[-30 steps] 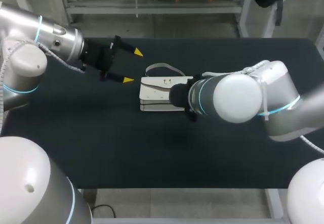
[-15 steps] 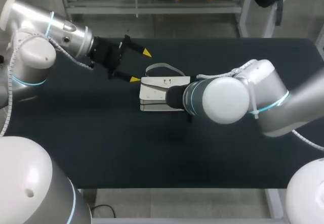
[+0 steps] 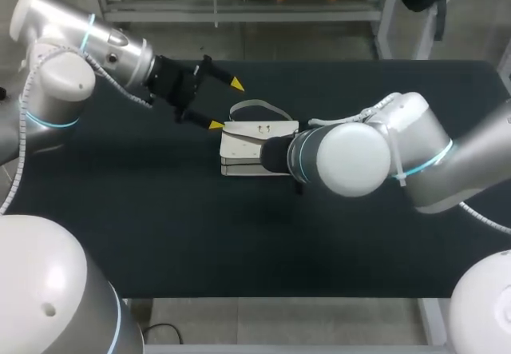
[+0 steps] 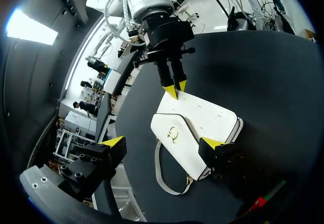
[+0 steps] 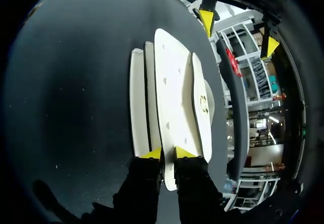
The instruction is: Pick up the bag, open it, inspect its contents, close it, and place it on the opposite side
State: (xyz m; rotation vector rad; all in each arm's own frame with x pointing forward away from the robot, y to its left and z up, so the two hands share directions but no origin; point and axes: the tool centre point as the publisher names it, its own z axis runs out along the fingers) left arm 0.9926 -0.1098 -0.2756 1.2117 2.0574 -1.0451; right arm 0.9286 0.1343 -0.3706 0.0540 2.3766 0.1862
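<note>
The white bag (image 3: 249,146) lies mid-table. Its right end is blocked by the right gripper (image 5: 168,153), clamped on its edge. The wide-spread left gripper (image 3: 227,105) crowds the strap (image 3: 259,108) corner. Bare black table (image 3: 239,242) lies open nearer the robot.

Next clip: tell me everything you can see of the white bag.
The white bag looks like smooth leather. It is rectangular, with a flap bearing a small gold clasp and a thin pale strap looping onto the table beside it. It lies flat near the table's middle, flap closed. The right gripper pinches one edge; the open left gripper hovers at the opposite end, contact unclear.
</note>
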